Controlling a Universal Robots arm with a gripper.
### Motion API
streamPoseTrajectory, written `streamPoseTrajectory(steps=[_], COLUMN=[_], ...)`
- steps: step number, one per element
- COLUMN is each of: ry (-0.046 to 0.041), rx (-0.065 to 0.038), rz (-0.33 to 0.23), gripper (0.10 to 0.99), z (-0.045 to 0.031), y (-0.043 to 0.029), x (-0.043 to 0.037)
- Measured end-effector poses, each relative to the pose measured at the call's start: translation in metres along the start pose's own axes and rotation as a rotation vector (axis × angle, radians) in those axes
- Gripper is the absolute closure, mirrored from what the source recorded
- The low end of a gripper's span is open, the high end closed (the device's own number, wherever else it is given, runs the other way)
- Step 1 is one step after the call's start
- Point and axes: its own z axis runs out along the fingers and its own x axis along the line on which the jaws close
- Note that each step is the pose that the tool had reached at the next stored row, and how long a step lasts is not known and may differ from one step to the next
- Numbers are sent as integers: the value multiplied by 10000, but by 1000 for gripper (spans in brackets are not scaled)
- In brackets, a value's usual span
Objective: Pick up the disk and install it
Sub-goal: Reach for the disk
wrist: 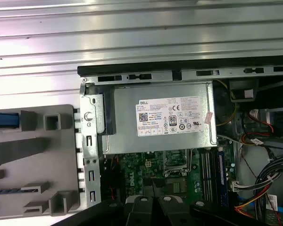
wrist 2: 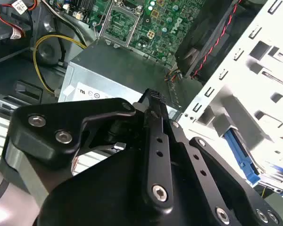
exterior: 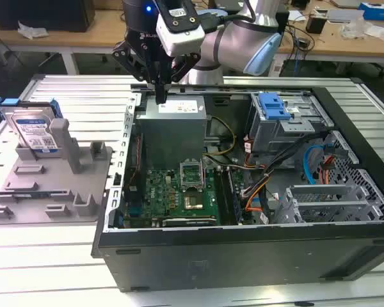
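Silver with a blue carrier frame, the disk [exterior: 32, 128] stands on edge in a slot of the grey fixture tray [exterior: 51, 198], on the exterior view's left. A grey post just in front of it braces it. That upright stance probably leaves its upper edge free for a grasp from above. It is not yet picked up, and nothing touches it but the tray.

The tray rests on the slatted metal table [exterior: 70, 89], just beside the open computer case [exterior: 243, 256]. The case lies on its side, so its inside faces upward and can be reached from overhead.

The gripper [exterior: 160, 97] hangs well apart from the disk, over the case's far edge at the corner of the grey power supply [exterior: 173, 128]. Its fingers look pressed together with nothing between them. In the second wrist view the gripper [wrist 2: 153, 96] points down over the power supply [wrist 2: 108, 70]. The blue tab [exterior: 273, 105] sits on the drive cage farther to the exterior view's right.
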Motion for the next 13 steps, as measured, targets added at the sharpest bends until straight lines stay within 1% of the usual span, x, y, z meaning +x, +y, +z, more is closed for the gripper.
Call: streamPoseTrajectory(steps=[13], ry=[0], rx=[0], rz=[-1], gripper=[980], z=[0], y=[0], x=[0])
